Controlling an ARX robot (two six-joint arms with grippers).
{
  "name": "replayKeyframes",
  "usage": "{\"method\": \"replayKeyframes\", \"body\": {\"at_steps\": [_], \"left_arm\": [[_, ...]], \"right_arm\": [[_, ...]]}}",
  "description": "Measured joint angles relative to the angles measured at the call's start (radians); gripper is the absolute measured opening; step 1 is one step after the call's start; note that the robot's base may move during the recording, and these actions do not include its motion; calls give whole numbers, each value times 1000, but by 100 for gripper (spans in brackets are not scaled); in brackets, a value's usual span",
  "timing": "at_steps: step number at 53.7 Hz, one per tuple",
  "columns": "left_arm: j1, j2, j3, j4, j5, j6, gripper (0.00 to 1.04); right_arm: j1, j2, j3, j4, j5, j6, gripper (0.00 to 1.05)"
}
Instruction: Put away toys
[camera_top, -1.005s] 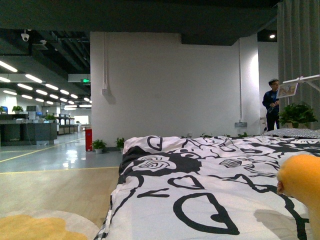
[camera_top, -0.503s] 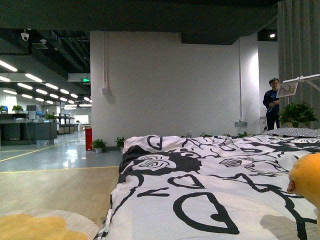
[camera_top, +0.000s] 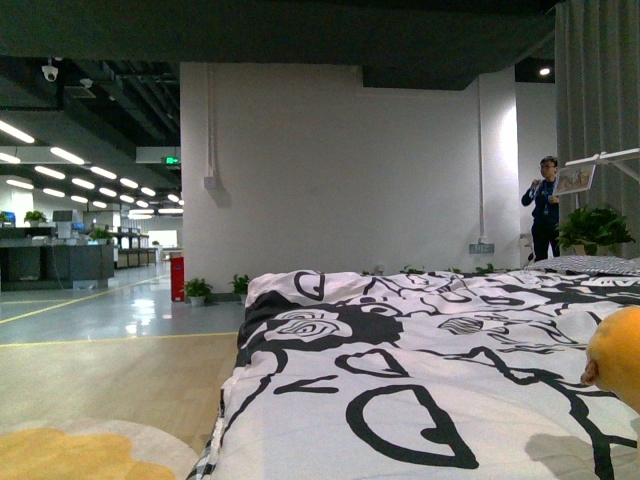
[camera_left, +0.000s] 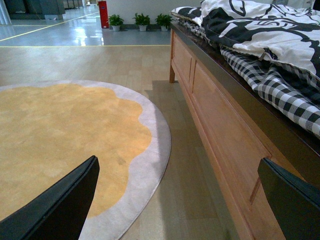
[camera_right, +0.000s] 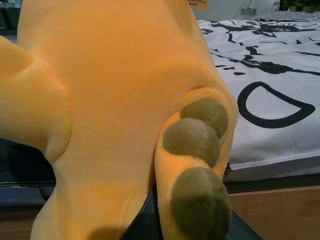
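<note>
And here the plush toy (camera_right: 115, 90) is seen filling almost the whole right wrist view, orange-yellow, with a stubby paw (camera_right: 192, 165) turned to the lens and three olive-brown pads shown on it. The right tool (camera_right: 142, 222) is clenched on the plush toy: only a dark sliver of a finger is made out beneath the paw, the rest being hidden by the fur. In the front view the plush toy (camera_top: 618, 355) is caught at the far right edge, only a rounded part of it in frame, held over the black-and-white duvet (camera_top: 400, 370) of the bed; whether the duvet is touched cannot be told.

Over on the other side, the left tool (camera_left: 177, 170) is released, its two black fingers (camera_left: 60, 205) spread wide, low over the wooden floor (camera_left: 190, 200). A round yellow rug (camera_left: 60, 135) with a grey scalloped border is laid just beside the wooden bed frame (camera_left: 225, 130), and a checked sheet (camera_left: 280, 90) is seen hanging out under the duvet. Far back by the white wall, a person (camera_top: 545, 205) in dark clothes is seen standing near a potted plant (camera_top: 594, 228).
</note>
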Motion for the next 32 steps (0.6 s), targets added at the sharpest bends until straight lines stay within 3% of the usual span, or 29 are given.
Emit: {"method": "replayKeyframes", "body": {"at_steps": [32], "left_arm": [[0, 0, 0, 0, 0, 0, 98]], "right_arm": [[0, 0, 0, 0, 0, 0, 7]]}}
